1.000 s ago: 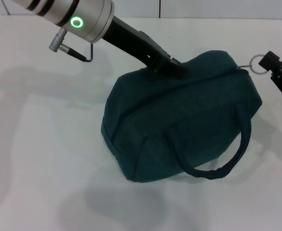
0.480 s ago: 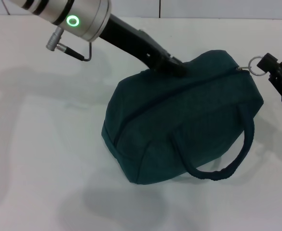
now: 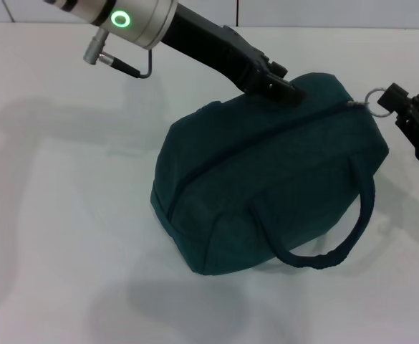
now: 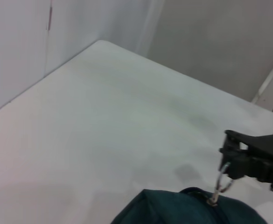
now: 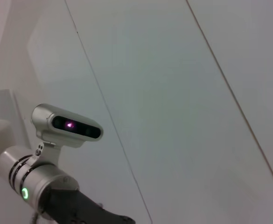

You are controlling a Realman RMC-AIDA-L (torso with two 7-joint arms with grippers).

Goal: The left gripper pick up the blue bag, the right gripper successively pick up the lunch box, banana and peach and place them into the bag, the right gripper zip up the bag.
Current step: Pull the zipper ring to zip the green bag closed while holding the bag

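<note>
the bag point(image 3: 266, 179) sits on the white surface point(image 3: 66, 215), roughly centre of the head view, lying tilted with its zip line running diagonally along the top. zip looks closed along its visible length. one rope handle point(image 3: 327, 236) loops down the near side. lunch box, banana and peach not visible in any view.

left gripper point(image 3: 284, 84) reaches in from the upper left, green ring point(image 3: 120, 19) lit on the silver wrist. its tip is at the bag's upper far edge, touching or just above the fabric; cannot tell which. jaws: cannot tell whether apart or together, the tip is dark against the bag.

right gripper point(image 3: 402, 107) is at the right edge of the head view, just beside the bag's right end. the metal ring pull point(image 3: 375, 99) stands out from the zip end and meets the gripper tip. in the left wrist view the right gripper point(image 4: 229, 156) has its jaws clamped on the ring pull point(image 4: 222, 184), with the ring hanging down to the bag point(image 4: 187, 207) top.

right wrist view shows only the left arm's silver wrist point(image 5: 31, 179) with its camera housing point(image 5: 66, 126), against a pale wall.
</note>
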